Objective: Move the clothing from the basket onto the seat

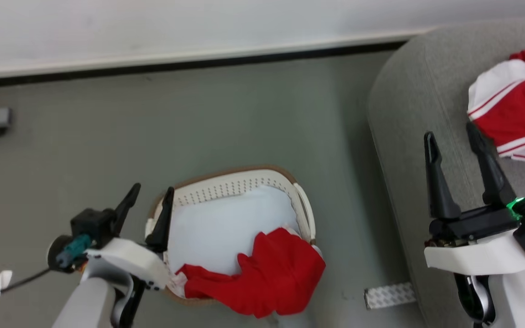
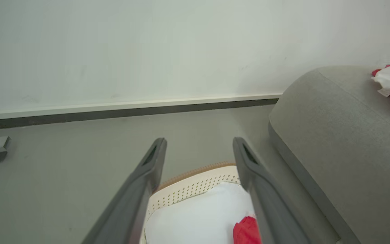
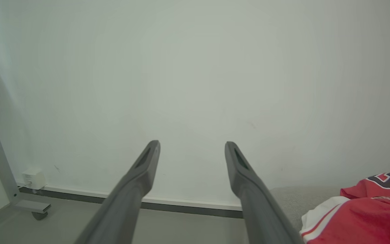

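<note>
A cream-white basket [image 1: 239, 184] with a brown rim stands on the floor, low in the head view. A red garment [image 1: 271, 275] drapes over its near right rim, part inside, on a pale pad [image 1: 217, 228]. My left gripper [image 1: 151, 195] hangs open above the basket's left rim, holding nothing. The basket [image 2: 188, 188] and a bit of the red garment [image 2: 245, 232] show between its fingers in the left wrist view. A red jersey [image 1: 517, 109] with white striped trim lies on the grey seat [image 1: 408, 118]. My right gripper [image 1: 451, 134] is open over the seat, just left of the jersey [image 3: 364, 217].
The grey floor [image 1: 107, 136] stretches between the basket and a white wall with a dark skirting. A grey wheeled stand foot [image 3: 29, 206] sits by the wall, with a small white box [image 3: 34, 178] beside it. A white textured strip [image 1: 390, 295] lies on the floor by the seat.
</note>
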Controlling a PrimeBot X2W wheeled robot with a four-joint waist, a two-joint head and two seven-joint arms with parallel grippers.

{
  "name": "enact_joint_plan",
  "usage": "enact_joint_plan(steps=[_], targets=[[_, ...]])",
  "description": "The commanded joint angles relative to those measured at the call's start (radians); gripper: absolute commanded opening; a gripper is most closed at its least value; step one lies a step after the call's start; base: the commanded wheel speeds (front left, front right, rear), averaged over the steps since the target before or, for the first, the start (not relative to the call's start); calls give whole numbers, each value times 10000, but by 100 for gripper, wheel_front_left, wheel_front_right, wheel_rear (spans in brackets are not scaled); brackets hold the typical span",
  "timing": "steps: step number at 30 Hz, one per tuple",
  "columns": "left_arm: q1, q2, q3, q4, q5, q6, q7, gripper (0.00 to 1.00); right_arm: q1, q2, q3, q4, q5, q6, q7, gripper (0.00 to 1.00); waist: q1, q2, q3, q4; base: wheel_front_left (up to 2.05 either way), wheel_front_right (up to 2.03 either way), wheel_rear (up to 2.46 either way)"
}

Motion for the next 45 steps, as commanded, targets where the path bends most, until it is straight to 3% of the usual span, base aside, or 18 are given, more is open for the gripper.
enact_joint_plan(steps=[1,19,25,35,45], targets=[[-344,151,-114,193,-168,21,131,100,-217,44,-85,-122,-80,-25,8,100,-3,0,820,-491,0,0,0],[-3215,1374,-2641,2684,-1177,20,1625,100,-1304,252,-509,-1581,548,-26,7,100,-3,0,3515,-2126,0,0,0],[-3887,1815,-3692,3484,-2260,21,3084,100,-1497,253,-477,-1954,979,-26,7,100,-3,0,4313,-2612,0,0,0],[-4648,2620,-4574,4208,-4174,20,5259,100,-1475,253,-167,-1950,1581,-26,7,100,-3,0,5314,-3331,0,0,0],[-5043,2890,-6406,4128,-5166,21,7578,100,-1308,254,-344,-2066,1457,-26,7,100,-3,0,5669,-3293,0,0,0]])
